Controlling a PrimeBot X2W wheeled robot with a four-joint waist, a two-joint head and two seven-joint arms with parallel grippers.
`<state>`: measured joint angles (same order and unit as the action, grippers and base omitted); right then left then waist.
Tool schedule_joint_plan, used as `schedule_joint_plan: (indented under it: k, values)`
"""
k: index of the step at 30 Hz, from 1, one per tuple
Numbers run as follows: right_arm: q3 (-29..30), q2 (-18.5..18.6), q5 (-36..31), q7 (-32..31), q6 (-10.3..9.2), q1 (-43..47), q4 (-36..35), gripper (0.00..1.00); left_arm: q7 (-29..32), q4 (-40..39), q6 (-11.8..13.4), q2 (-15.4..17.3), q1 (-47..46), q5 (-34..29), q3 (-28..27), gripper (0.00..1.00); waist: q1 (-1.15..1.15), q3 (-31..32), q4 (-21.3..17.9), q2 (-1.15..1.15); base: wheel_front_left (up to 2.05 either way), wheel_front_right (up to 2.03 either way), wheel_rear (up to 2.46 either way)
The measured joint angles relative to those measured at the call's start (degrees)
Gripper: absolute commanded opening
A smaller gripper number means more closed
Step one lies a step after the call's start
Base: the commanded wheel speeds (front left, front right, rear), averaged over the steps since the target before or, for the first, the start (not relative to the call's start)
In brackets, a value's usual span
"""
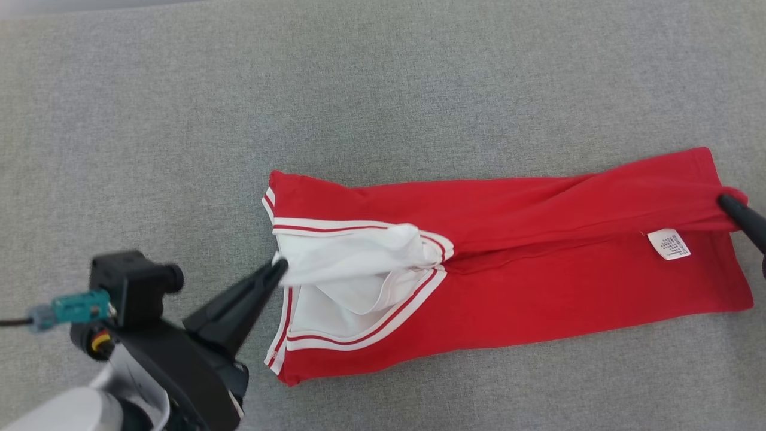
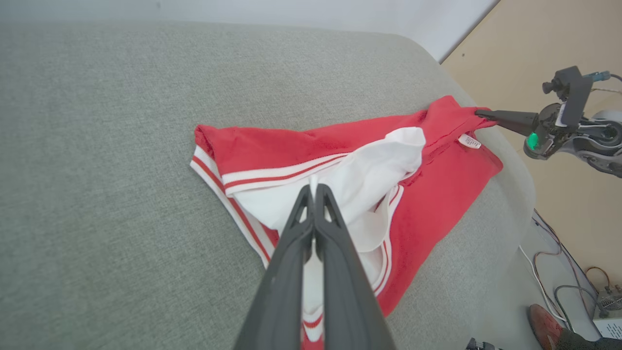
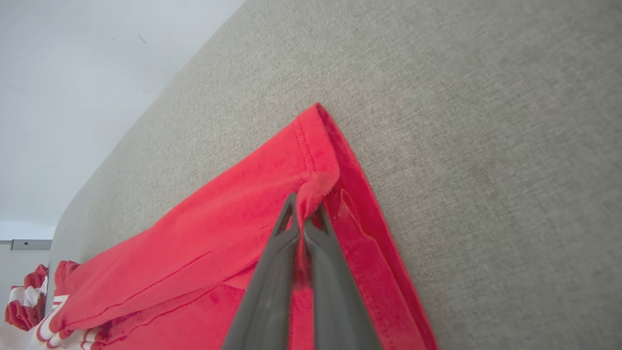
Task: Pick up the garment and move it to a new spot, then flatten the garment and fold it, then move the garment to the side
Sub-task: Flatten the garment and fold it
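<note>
while our left gripper (image 1: 279, 267) pinches the white fold and our right gripper (image 1: 729, 205) the red hem, the garment (image 1: 538, 287) lies on the grey cushion (image 1: 179, 120); we fear uneven pulling slips it free.

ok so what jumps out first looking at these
The bright red garment with white striped trim, stretched lengthwise across the grey upholstered surface. The left gripper is shut on its white fabric at one end, the right gripper on the red hem at the other, near a white care label.
</note>
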<state>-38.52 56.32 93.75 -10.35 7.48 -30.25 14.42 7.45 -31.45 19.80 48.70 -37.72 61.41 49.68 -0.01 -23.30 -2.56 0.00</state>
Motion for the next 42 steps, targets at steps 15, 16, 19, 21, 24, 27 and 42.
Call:
schedule_joint_plan:
  k: [15,16,19,21,24,27,42]
  values:
    - [-1.24,-1.77,-1.85,0.20,0.00,1.09,1.80,0.00,-4.56,9.00,-1.05,-4.09,4.43,-1.27,3.67,0.00,0.01,0.29,0.31,0.00,0.00,0.00,0.00]
    - [-1.36,-1.91,-1.94,0.00,0.01,1.07,2.01,0.00,-4.55,9.69,-1.12,-4.31,4.49,-1.82,4.19,0.00,0.01,0.38,0.36,0.00,0.00,0.00,0.00]
    - [-1.97,-2.86,-2.00,-0.78,0.01,1.05,3.23,0.00,-5.35,12.38,-1.65,-6.19,4.52,-2.69,5.04,0.00,0.01,0.69,0.44,0.00,0.00,0.00,0.00]
    - [-2.19,-3.31,-2.05,-1.01,0.01,1.02,3.55,0.05,-6.01,13.58,-1.87,-7.13,4.53,-3.08,5.37,0.06,0.01,0.88,0.39,0.00,0.00,0.00,0.00]
    - [-2.42,-3.76,-2.90,-0.66,0.01,0.52,4.21,0.36,-6.57,15.33,-1.88,-8.31,4.53,-3.26,5.70,0.86,0.01,1.12,0.23,0.00,0.00,0.00,0.00]
    - [-2.38,-4.63,-4.01,0.71,0.01,0.32,5.01,1.00,-8.02,16.67,-1.43,-9.24,4.61,-3.63,5.47,1.00,0.01,1.59,-0.02,0.00,0.00,0.00,0.00]
    - [-7.26,-9.15,-25.08,20.82,0.00,0.13,7.21,1.00,-21.25,19.86,7.94,-12.07,13.25,-5.12,-2.30,1.00,0.00,8.50,-1.27,0.00,0.00,0.00,0.00]
